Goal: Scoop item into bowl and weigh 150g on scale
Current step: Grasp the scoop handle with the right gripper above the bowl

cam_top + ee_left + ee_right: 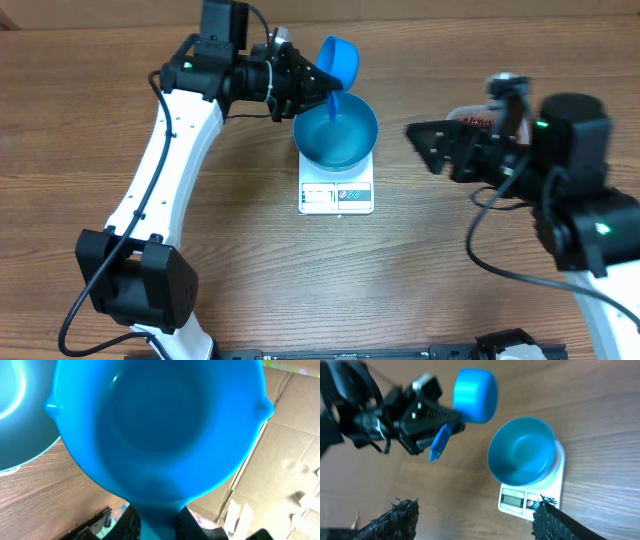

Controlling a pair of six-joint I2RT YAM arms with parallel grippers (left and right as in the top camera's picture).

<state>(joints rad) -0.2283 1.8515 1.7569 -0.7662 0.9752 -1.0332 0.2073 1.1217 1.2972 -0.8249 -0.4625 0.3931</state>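
The blue bowl [336,130] stands on the white scale [336,192], and I see no beans inside it [522,457]. My left gripper [320,85] is shut on the handle of a small blue scoop [340,60], held tilted just above the bowl's far rim. The scoop's cup [160,425] fills the left wrist view and looks empty, with its handle between the fingers of my left gripper [157,527]. My right gripper [428,150] hangs open to the right of the scale with nothing between its fingers [395,520]. The item shows only as a reddish patch [468,117] behind the right arm.
A clear tub [462,113] sits mostly hidden under my right arm at the right. The scale's display [512,500] faces the front edge of the wooden table [300,280]. Cardboard [290,450] lies beyond the table's far side.
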